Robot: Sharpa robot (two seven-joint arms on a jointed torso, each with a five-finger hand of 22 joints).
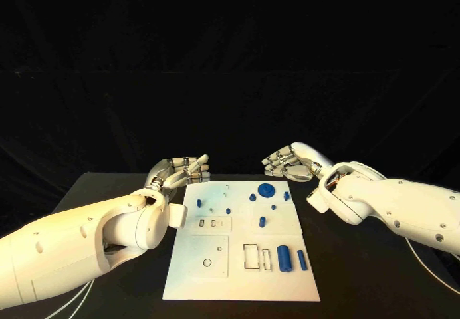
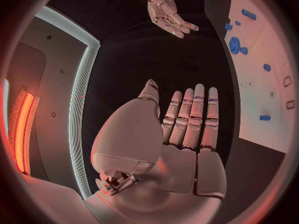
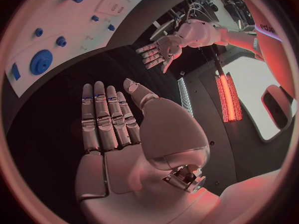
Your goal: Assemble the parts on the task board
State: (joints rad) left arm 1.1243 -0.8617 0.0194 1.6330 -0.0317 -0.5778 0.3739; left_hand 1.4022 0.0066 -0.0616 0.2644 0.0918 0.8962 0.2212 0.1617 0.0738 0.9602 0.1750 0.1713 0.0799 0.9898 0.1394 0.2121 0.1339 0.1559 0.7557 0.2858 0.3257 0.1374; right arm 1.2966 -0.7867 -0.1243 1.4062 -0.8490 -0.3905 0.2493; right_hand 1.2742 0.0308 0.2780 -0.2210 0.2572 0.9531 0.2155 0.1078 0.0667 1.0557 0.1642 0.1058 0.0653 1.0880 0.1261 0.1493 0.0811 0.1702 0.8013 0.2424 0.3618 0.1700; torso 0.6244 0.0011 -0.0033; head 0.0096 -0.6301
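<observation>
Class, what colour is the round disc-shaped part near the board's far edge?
Blue. The disc shows best in the right wrist view, against the white board.

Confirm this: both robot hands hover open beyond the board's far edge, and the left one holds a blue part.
Not quite. The left robot hand holds nothing: the left wrist view shows its fingers straight and apart. Both it and the right robot hand do hover open beyond the far edge of the board.

Black table (image 1: 115, 193) (bearing task board (image 1: 240, 279)).
</observation>
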